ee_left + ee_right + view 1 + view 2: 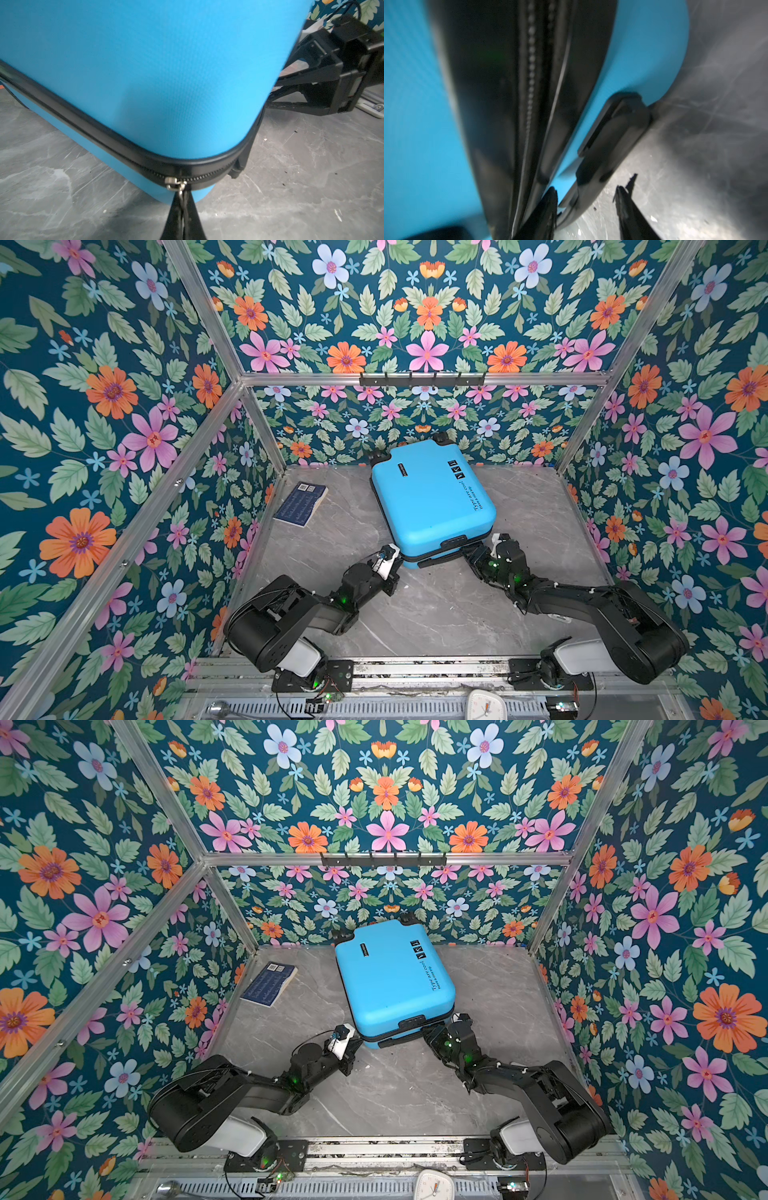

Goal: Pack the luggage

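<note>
1. Nearest the viewer, an aluminium rail (428, 668) carries my two arm bases. In front of it a white clock (486, 705) is cut off by the picture's lower edge.
2. The work surface is a grey marble-look tabletop (436, 614) with pale veins. Up close it shows fine scratches and small dark and white specks.
3. My left gripper (182, 200) has its fingers pressed together. They pinch the metal zip pull (180, 190) at the near left corner of the luggage (432, 497).
4. My right gripper (586, 205) has its jaws spread at the near right corner. The end of a black handle (608, 135) lies between the fingers. The view is blurred, so I cannot tell whether either finger touches it.
5. The luggage, a bright-blue hard-shell suitcase, lies flat and askew in the middle of the tabletop. Its printed face is up and a black zip band runs between the two shells. The handle end points toward me, between my grippers, and the black wheels (378, 456) point toward the back wall.
6. Left of the luggage and apart from it, a dark-blue book (301, 504) lies flat near the left wall.
7. Three walls close the space, covered in teal floral wallpaper (124, 406) with pink, orange and pale-blue flowers, framed by aluminium bars. A black hook rail (422, 379) sits on the back crossbar.
</note>
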